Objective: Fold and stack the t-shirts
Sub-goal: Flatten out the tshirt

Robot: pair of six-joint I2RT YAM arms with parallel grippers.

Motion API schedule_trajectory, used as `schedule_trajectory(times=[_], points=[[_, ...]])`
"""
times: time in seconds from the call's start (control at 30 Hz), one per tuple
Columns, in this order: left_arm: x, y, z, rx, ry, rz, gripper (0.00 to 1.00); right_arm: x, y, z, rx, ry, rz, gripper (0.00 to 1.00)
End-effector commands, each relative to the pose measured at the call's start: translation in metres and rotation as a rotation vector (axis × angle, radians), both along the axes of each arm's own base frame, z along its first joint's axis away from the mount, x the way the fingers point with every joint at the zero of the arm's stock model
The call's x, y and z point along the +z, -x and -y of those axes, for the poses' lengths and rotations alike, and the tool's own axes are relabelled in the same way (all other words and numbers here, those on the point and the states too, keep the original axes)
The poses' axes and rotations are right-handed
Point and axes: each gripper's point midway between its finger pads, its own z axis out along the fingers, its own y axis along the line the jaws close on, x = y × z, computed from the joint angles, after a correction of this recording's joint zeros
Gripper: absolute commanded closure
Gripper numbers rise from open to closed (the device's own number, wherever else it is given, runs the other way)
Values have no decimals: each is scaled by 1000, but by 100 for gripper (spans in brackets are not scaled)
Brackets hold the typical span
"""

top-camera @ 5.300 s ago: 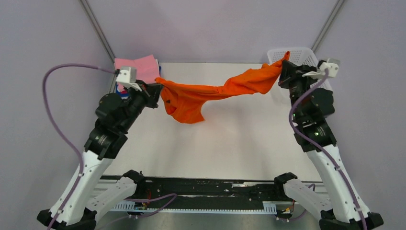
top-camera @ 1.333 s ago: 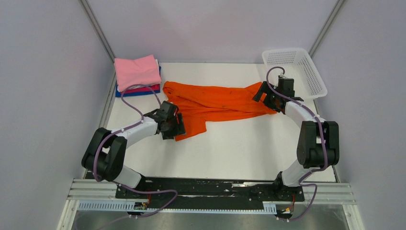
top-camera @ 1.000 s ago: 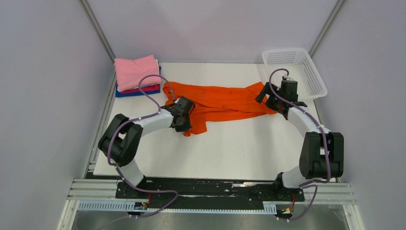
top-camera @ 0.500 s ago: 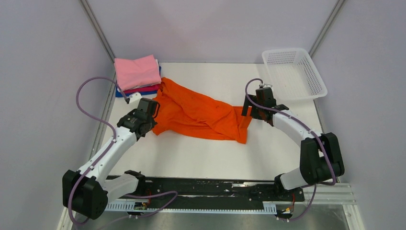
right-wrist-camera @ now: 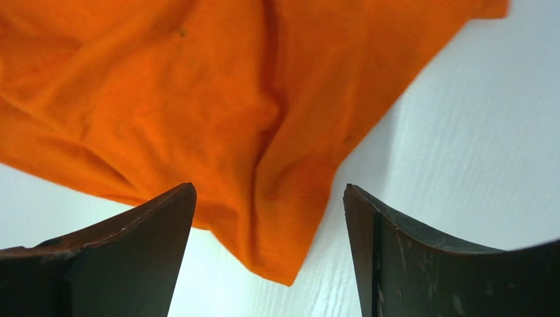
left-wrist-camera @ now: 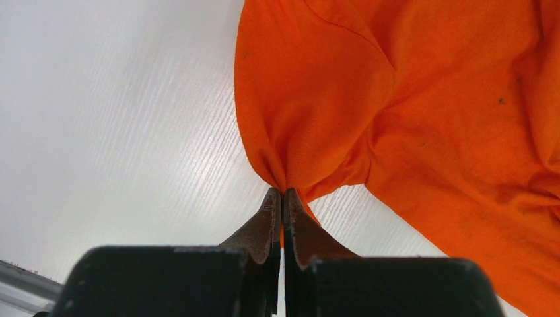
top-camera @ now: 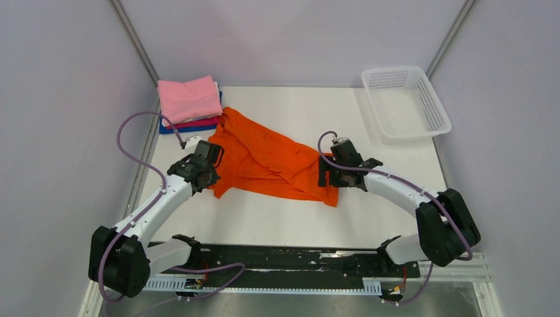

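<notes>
The bright orange t-shirt (top-camera: pixel 264 155) lies crumpled in a slanted band across the white table, from the back left toward the near middle. My left gripper (top-camera: pixel 211 178) is shut on a pinch of its near-left edge, seen in the left wrist view as cloth (left-wrist-camera: pixel 422 99) gathered into the closed tips (left-wrist-camera: pixel 282 193). My right gripper (top-camera: pixel 328 179) stands open over the shirt's near-right corner; that corner (right-wrist-camera: pixel 284 251) lies loose between the wide-apart fingers (right-wrist-camera: pixel 269 187). Folded t-shirts sit stacked at the back left, pink (top-camera: pixel 188 98) on top with magenta and blue edges (top-camera: pixel 191 125) below.
A white mesh basket (top-camera: pixel 404 99) stands at the back right corner. The stack lies close to the shirt's far-left end. The bare table (top-camera: pixel 264 224) stretches in front of the shirt to the near edge rail.
The shirt has swung from lying crosswise to lying slantwise. My left gripper pulled its end left and nearer. My right gripper came from near the basket toward the near middle, over the shirt's corner.
</notes>
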Motion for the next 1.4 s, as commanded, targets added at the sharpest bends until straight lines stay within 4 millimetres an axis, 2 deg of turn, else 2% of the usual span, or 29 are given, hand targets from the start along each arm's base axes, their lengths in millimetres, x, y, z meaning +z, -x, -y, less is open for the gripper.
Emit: schedule_trajectory(times=[0.0, 0.13, 0.27, 0.43, 0.53, 0.77, 0.87, 0.93, 1.03, 1.1, 1.23, 1.33, 1.37], points=[[1, -5, 2, -6, 8, 20, 100, 4, 9, -16, 15, -28, -3, 24], [0, -3, 2, -7, 11, 22, 100, -2, 27, 4, -55, 13, -38, 27], [-1, -2, 3, -10, 18, 21, 100, 1, 47, 12, -67, -19, -46, 30], [-2, -2, 6, -19, 32, 23, 100, -7, 60, 15, -121, -66, -69, 45], [-2, -2, 6, -22, 34, 23, 100, -14, 60, 8, -113, -101, -75, 49], [-2, -3, 8, -26, 41, 26, 100, -32, 46, 0, -113, -99, -74, 62], [2, -4, 9, -29, 47, 36, 100, -28, 35, -3, -120, -96, -41, 82], [8, -5, 10, -31, 55, 55, 100, -15, 27, -5, -113, -107, -3, 98], [27, -7, 10, -30, 73, 115, 100, 22, 13, -5, -109, -147, 80, 100], [50, -11, 9, -24, 95, 193, 100, 52, 0, -1, -106, -174, 160, 100], [121, -26, 18, -46, 184, 426, 100, 115, -22, 12, -144, -280, 297, 100], [174, -28, 18, -68, 210, 563, 100, 175, -31, 20, -153, -347, 450, 100], [199, -28, 17, -68, 222, 624, 100, 195, -33, 24, -155, -357, 502, 100]])
